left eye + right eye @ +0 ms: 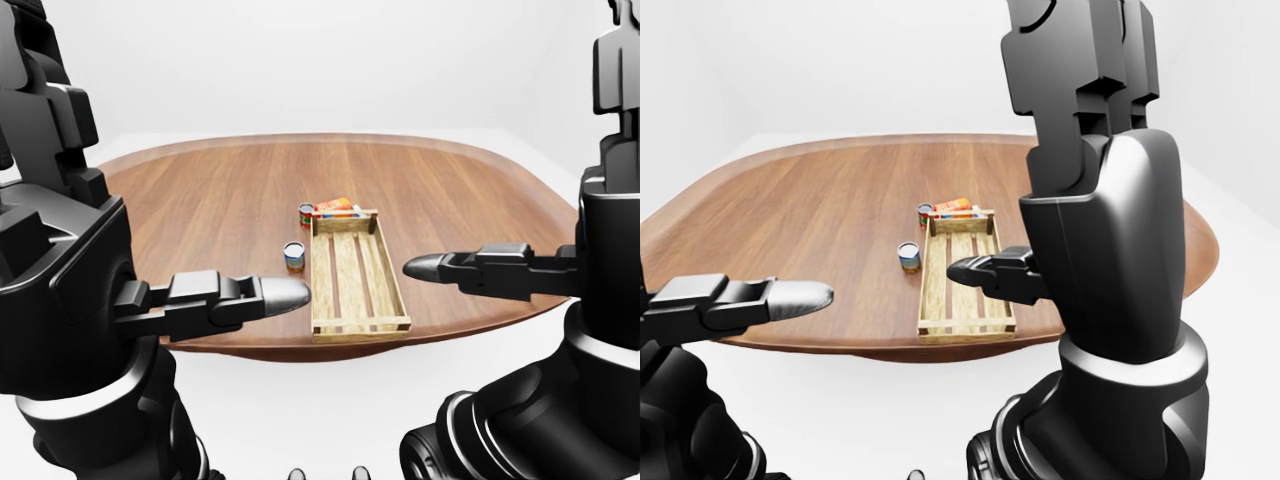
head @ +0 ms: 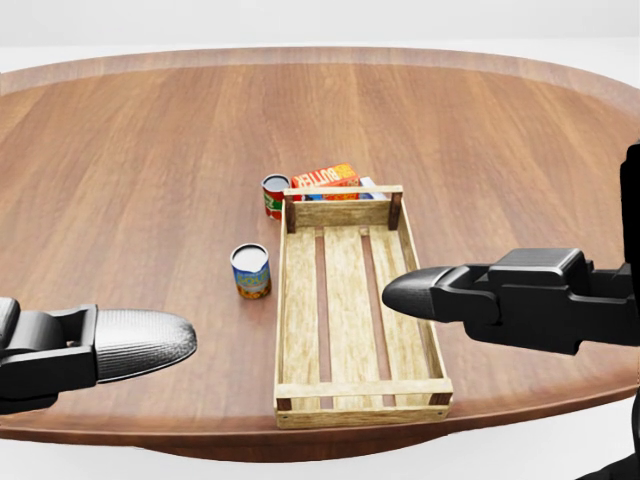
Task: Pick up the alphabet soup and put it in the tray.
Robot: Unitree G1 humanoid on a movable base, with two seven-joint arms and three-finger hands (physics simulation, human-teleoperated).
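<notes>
We hold both arms raised over the near edge of the tabletop [image 2: 150, 130], our left hand [image 1: 215, 300] closed and empty with its tip pointing toward the wooden tray [image 2: 350, 300], our right hand [image 2: 500, 295] likewise closed, empty, its pointed tip over the tray's right rail in the head view without visibly touching it. The soup can [image 2: 250, 271] stands upright just left of the tray; a second can [image 2: 275, 195] and an orange box [image 2: 325, 178] sit at the tray's far end.
</notes>
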